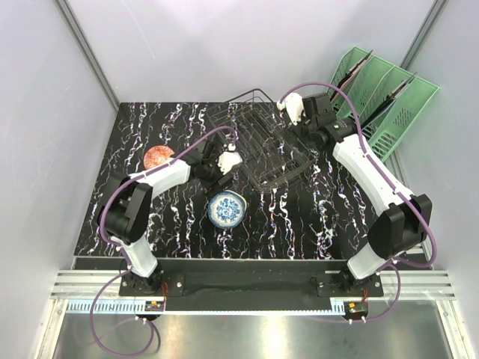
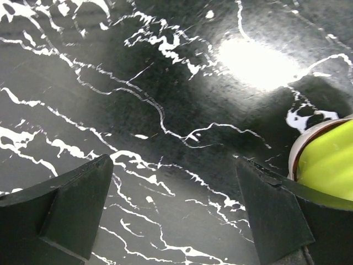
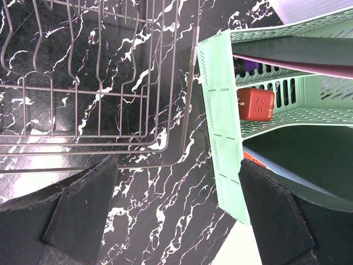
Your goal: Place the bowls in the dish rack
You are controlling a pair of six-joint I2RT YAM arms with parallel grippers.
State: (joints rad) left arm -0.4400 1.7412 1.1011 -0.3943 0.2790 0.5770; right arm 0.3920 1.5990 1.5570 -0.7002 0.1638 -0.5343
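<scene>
Both spread wide: I see left end effector (image 2: 172,165) over tabletop (image 2: 138,83) by lime-green bowl (image 2: 331,160), right end effector (image 3: 177,163) beside dish rack (image 1: 266,149).

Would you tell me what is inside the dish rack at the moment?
Nothing lies in the dish rack where visible; only the marbled table shows through its wires. The right arm covers its far right corner from above.

A black table (image 1: 179,217) veined in white carries a white bowl with blue floral pattern (image 1: 227,209) near the centre and a red-orange round dish (image 1: 158,156) to the left. The wire dish rack (image 1: 266,146) sits far, right of centre, with a mint-green organizer (image 1: 382,97) at the far right corner. The bowl is lime-green on the outside
</scene>
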